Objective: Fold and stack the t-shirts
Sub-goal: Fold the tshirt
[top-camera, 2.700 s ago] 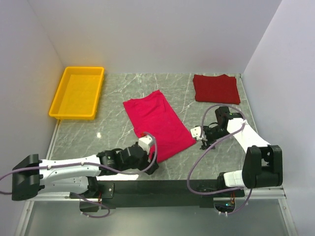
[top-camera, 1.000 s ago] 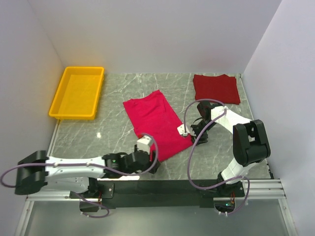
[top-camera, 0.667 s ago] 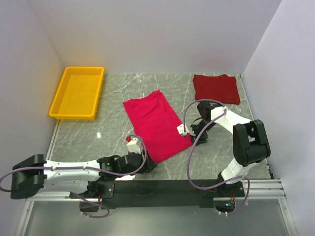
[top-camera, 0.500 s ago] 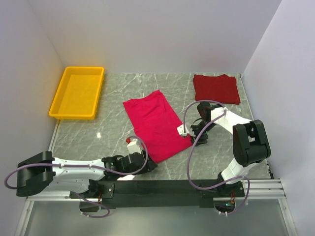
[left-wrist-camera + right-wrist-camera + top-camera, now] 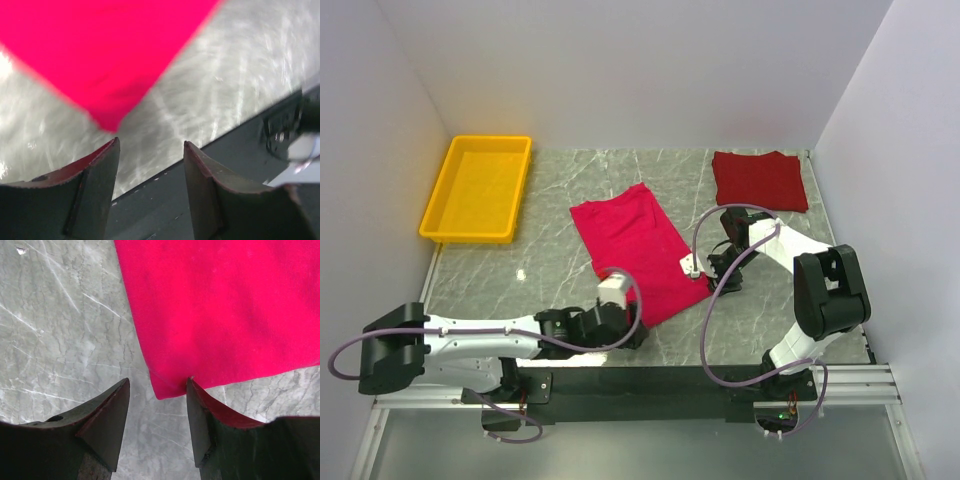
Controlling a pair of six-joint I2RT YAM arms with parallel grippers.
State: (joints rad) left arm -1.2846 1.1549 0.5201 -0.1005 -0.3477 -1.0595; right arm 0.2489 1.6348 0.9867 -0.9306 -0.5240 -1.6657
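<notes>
Blurrily, left tool (image 5: 151, 141) gaping near pink shirt (image 5: 100, 50) corner; right tool (image 5: 158, 380) gaping, astride another corner.

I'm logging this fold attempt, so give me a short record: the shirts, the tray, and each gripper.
crimson-pink t-shirt: flat, lying diagonally in the middle
maroon t-shirt: folded, far right corner
yellow tray: far left
left gripper: open, just short of the crimson-pink t-shirt's near corner
right gripper: open, straddling the crimson-pink t-shirt's right corner
</notes>
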